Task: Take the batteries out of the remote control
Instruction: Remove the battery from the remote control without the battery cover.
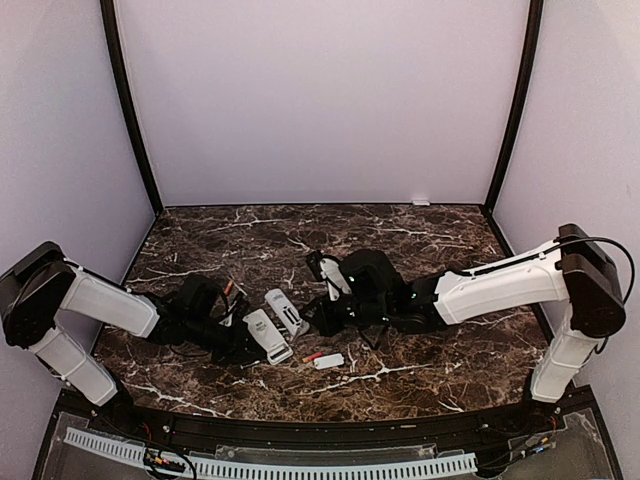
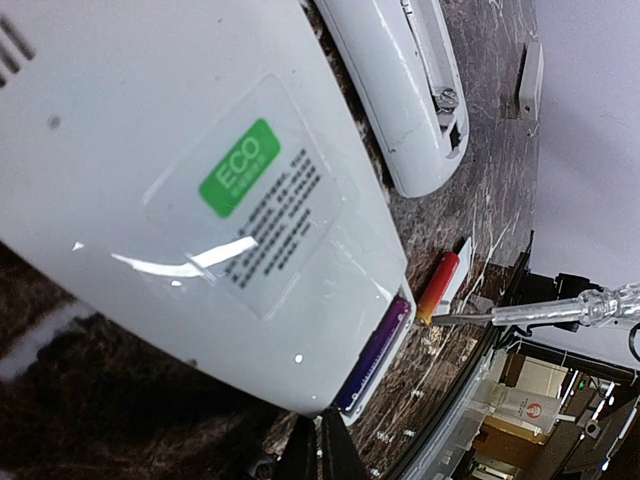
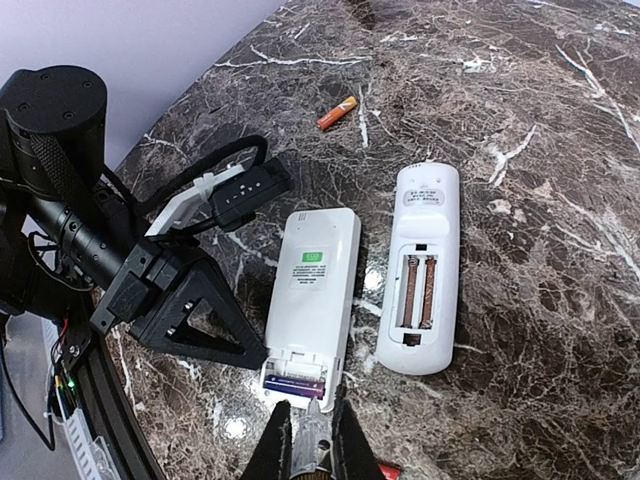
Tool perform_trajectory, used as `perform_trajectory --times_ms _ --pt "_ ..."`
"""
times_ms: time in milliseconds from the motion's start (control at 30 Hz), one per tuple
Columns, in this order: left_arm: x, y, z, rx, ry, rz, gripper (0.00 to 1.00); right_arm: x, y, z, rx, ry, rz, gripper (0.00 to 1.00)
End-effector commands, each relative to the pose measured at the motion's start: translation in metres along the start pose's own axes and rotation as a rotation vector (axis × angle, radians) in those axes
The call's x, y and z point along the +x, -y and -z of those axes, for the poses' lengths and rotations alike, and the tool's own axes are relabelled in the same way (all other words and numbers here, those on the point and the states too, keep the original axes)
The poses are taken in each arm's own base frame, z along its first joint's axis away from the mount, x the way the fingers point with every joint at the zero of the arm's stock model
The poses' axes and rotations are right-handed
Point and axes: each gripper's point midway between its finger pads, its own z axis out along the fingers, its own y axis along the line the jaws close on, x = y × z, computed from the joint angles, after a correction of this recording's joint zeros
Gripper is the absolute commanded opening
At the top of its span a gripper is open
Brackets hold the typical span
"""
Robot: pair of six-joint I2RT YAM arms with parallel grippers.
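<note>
Two white remotes lie back-up side by side. The left remote [image 3: 310, 290] has an ECO sticker and an open compartment holding a bluish-purple battery [image 3: 295, 384], which also shows in the left wrist view [image 2: 375, 352]. My right gripper [image 3: 310, 405] is shut on a clear-handled screwdriver [image 3: 312, 445], its tip a little off that battery. My left gripper [image 2: 320, 440] is shut, its black fingers [image 3: 190, 310] against the left remote's side. The right remote [image 3: 420, 280] has an open compartment. A red battery [image 1: 312, 356] lies in front and an orange battery [image 3: 337, 112] farther back.
A small flat white cover [image 1: 329, 361] lies beside the red battery near the table's front edge. The left arm's black body [image 3: 60, 190] fills the left of the right wrist view. A black rim [image 1: 300, 430] runs along the front of the marble table.
</note>
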Motion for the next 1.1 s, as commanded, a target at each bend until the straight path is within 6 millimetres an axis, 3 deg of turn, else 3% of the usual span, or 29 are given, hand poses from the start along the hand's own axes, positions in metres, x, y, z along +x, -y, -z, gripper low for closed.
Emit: perform_trajectory --times_ms 0,467,1067 --pt "-0.004 -0.001 -0.003 -0.021 0.012 -0.005 0.04 0.002 0.010 -0.001 0.030 0.004 0.020 0.00" --pt "-0.004 0.000 -0.003 -0.021 0.011 -0.008 0.04 0.007 0.012 -0.009 0.028 -0.014 0.039 0.00" --pt "-0.004 -0.001 -0.004 -0.024 0.008 -0.005 0.03 0.018 -0.003 -0.016 -0.079 -0.045 0.030 0.00"
